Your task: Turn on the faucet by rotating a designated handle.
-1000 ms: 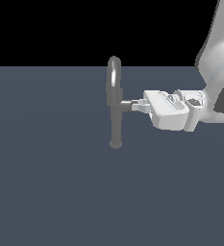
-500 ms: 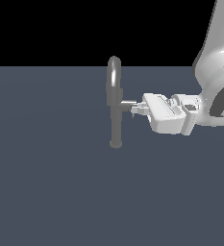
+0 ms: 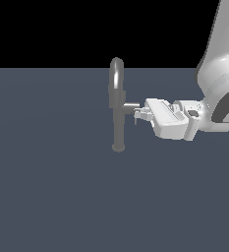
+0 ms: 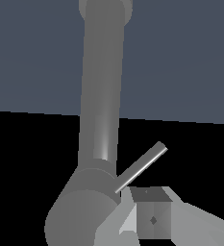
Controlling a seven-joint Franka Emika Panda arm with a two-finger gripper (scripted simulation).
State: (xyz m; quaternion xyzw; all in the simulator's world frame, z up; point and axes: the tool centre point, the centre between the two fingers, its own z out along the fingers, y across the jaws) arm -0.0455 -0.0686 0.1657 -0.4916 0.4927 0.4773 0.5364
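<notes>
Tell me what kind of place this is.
Most likely a bare simulated test scene, not a real kitchen: a lone grey faucet stands on a flat, featureless floor under a black void, with the gripper at its handle.

My exterior view sits back, level, side-on to the faucet (image 3: 117,106) just off my fingertips (image 3: 137,114); wrist view looks along the fingers (image 4: 152,218), very close; both share column and handle (image 4: 140,166)

Smooth grey metallic faucet (image 3: 117,106), glossy white plastic claw (image 3: 137,115)
</notes>
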